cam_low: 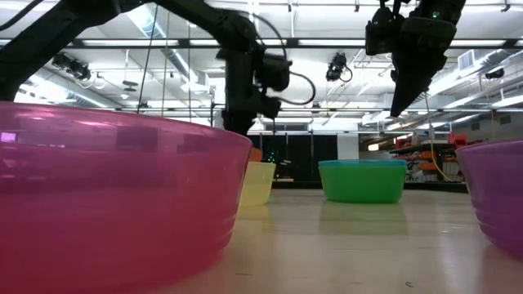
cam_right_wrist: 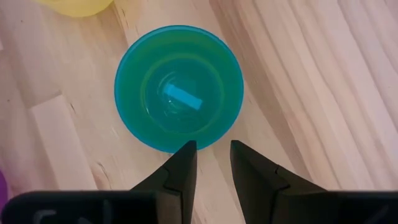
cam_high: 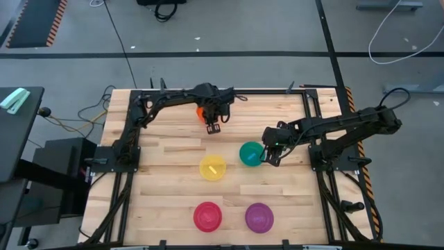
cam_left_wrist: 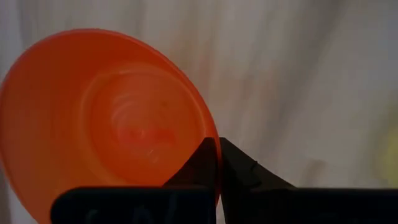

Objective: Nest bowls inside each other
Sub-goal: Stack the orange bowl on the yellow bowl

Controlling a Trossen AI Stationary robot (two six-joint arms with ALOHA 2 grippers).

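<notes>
My left gripper point(cam_high: 212, 125) is shut on the orange bowl point(cam_high: 201, 112) near the table's far edge; it also shows in the left wrist view point(cam_left_wrist: 217, 155). My right gripper point(cam_right_wrist: 211, 148) is open and empty. It hangs above the table just right of the green bowl point(cam_high: 250, 154), which seems to hold the blue bowl, whose rim point(cam_right_wrist: 130, 56) shows around it. The yellow bowl point(cam_high: 213, 169) stands on its base at mid-table. The pink-red bowl point(cam_high: 207, 216) and the purple bowl point(cam_high: 259, 217) stand near the front edge. My left gripper pinches the orange bowl's rim point(cam_left_wrist: 210, 134), one finger inside the bowl and one outside. The fingers come from above, pointing down. The bowl is lifted clear of the table, a sliver of it showing in the low view point(cam_low: 256, 153), and it is tilted with its inside toward the wrist camera.
Black frame rails point(cam_high: 125, 149) and the arm bases run along the table's left and right edges. Bare wood lies between the orange bowl and the yellow bowl, and at the front left.
</notes>
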